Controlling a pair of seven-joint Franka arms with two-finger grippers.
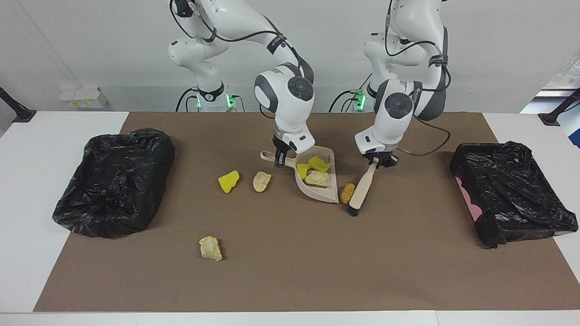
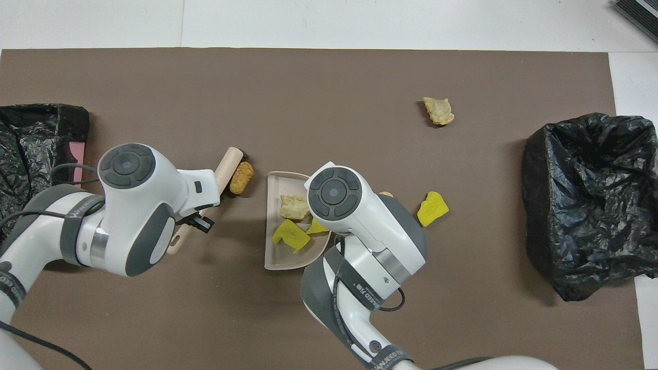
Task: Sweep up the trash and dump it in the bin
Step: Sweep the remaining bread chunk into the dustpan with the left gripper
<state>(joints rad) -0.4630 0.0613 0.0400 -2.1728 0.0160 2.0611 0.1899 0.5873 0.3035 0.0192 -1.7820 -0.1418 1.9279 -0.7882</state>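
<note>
High facing and overhead cameras share the brown mat (image 1: 290,271).

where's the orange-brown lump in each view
Facing view: the orange-brown lump lies just below centre, between the dustpan's open edge and the brush.
Overhead view: the lump sits left of centre, between the same brush and dustpan.
Shared landmark: the beige dustpan.
</note>
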